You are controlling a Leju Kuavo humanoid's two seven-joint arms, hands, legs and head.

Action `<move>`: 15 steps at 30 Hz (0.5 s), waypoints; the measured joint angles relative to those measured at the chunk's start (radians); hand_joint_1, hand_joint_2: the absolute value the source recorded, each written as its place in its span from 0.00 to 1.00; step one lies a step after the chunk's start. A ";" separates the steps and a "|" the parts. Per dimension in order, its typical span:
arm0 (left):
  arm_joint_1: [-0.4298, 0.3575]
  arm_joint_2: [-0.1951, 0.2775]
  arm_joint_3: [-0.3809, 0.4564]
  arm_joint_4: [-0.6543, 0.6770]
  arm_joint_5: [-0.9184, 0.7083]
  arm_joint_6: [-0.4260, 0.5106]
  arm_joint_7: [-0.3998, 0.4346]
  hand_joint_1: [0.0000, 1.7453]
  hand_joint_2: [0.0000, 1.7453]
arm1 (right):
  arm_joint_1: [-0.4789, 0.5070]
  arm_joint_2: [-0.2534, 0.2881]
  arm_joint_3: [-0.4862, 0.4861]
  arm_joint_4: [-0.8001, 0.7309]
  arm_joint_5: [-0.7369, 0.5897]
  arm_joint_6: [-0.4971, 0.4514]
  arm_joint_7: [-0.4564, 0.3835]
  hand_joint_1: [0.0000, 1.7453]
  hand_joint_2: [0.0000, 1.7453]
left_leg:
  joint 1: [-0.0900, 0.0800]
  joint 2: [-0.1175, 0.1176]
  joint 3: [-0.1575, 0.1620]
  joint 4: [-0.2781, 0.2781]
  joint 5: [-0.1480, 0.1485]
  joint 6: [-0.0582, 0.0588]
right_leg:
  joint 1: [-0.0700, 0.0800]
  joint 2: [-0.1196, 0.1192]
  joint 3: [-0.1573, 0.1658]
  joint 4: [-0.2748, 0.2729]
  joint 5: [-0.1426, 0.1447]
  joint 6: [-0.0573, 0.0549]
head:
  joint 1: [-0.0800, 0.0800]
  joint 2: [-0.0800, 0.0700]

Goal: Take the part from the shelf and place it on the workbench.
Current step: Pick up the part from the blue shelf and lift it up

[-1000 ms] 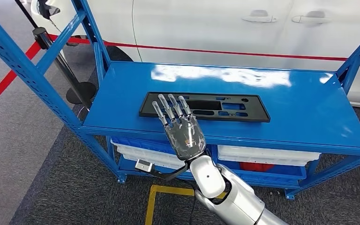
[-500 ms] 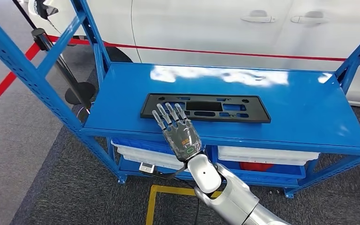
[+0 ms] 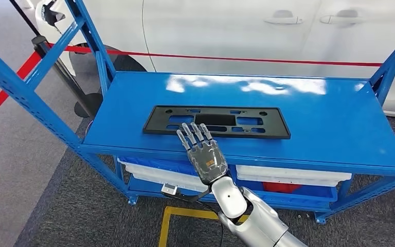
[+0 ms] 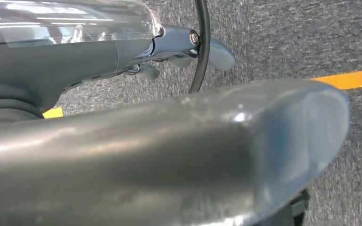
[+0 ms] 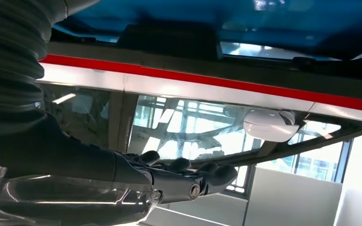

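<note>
**Right hand raised flat at the shelf's front edge, part lying on top**

The black part (image 3: 217, 122), a long flat frame with rectangular cut-outs, lies flat on the top deck of the blue shelf (image 3: 334, 121). It sits toward the front and somewhat left of the deck's middle, its long side running along the front edge.

The right hand (image 3: 204, 153) is held up in front of the shelf with its back toward the head camera. Its fingers (image 3: 191, 134) are straight and slightly spread, and nothing is in its grasp. In the head view the fingertips overlap the near edge of the part; whether they touch it cannot be told from this angle. The silver right arm (image 3: 252, 218) comes up from the lower middle of the picture.

In the right wrist view the right hand (image 5: 184, 181) stretches out with its dark fingers extended, a white car side mirror (image 5: 271, 125) beyond them.

The left hand (image 4: 179, 47) hangs over grey carpet (image 4: 287, 37) beside a yellow floor line (image 4: 353, 77). Its fingers look loosely extended with nothing in them.

Behind the shelf stands a white car (image 3: 236, 31) with a red barrier tape strung in front of it. White bins (image 3: 288, 172) sit on the shelf's lower level.
</note>
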 joint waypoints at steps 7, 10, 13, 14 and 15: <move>-0.002 0.001 0.014 0.000 -0.001 0.000 -0.001 0.00 0.00 | 0.006 0.002 0.000 0.004 0.000 -0.009 -0.005 0.00 1.00 | -0.007 -0.003 0.012 -0.018 0.013 0.012 | 0.006 0.001 0.001 -0.001 -0.005 -0.008 | -0.018 0.000; -0.003 0.000 0.015 0.000 -0.001 0.000 -0.001 0.00 0.00 | 0.007 0.002 0.000 0.004 0.000 -0.010 -0.005 0.00 1.00 | -0.007 -0.003 0.013 -0.017 0.012 0.010 | 0.008 0.001 0.002 -0.002 -0.006 -0.010 | -0.018 0.000; -0.004 0.000 0.016 0.000 -0.001 0.000 -0.001 0.00 0.00 | 0.007 0.002 0.000 0.004 0.000 -0.010 -0.005 0.00 1.00 | -0.008 -0.002 0.012 -0.014 0.011 0.007 | 0.008 0.001 0.005 -0.004 -0.006 -0.009 | -0.018 0.000; -0.004 -0.001 0.016 0.000 -0.001 0.000 -0.001 0.00 0.00 | 0.007 0.002 0.000 0.004 0.000 -0.010 -0.005 0.00 1.00 | -0.008 -0.002 0.011 -0.013 0.010 0.006 | 0.008 0.001 0.006 -0.005 -0.006 -0.009 | -0.017 0.000; -0.004 -0.001 0.016 0.000 -0.001 0.000 -0.001 0.00 0.00 | 0.007 0.002 0.000 0.004 0.000 -0.011 -0.005 0.00 1.00 | -0.008 -0.002 0.011 -0.012 0.009 0.005 | 0.008 0.000 0.007 -0.006 -0.006 -0.009 | -0.017 0.000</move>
